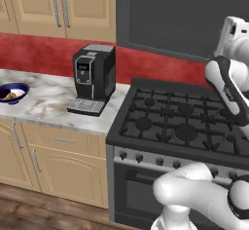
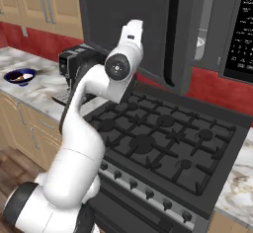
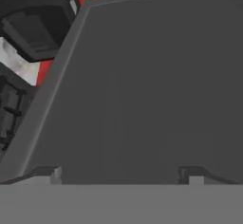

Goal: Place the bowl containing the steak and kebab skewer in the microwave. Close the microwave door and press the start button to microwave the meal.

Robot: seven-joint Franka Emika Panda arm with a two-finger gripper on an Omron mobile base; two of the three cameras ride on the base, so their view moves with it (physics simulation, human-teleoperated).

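Note:
The microwave [image 2: 240, 24] hangs above the stove, its cavity open and a white plate [image 2: 200, 42] showing inside. The microwave door [image 2: 113, 10], a big dark grey panel with a black strip along one edge, stands swung out over the stove's back left; it also spans the upper part of the left base view [image 1: 185, 14]. My gripper [image 3: 121, 173] is open, its two fingertips [image 3: 47, 173] spread wide right against the door's flat face [image 3: 142, 85], with nothing between them. My hand [image 2: 133, 27] is raised against that panel. The bowl with the steak and kebab skewer is in view at the counter's far left.
A black coffee machine [image 1: 94, 75] stands on the marble counter [image 1: 44, 102] left of the stove [image 1: 185, 122]. A blue-rimmed bowl [image 1: 12, 92] sits at the counter's far left. Wooden cabinets run above and below the counter.

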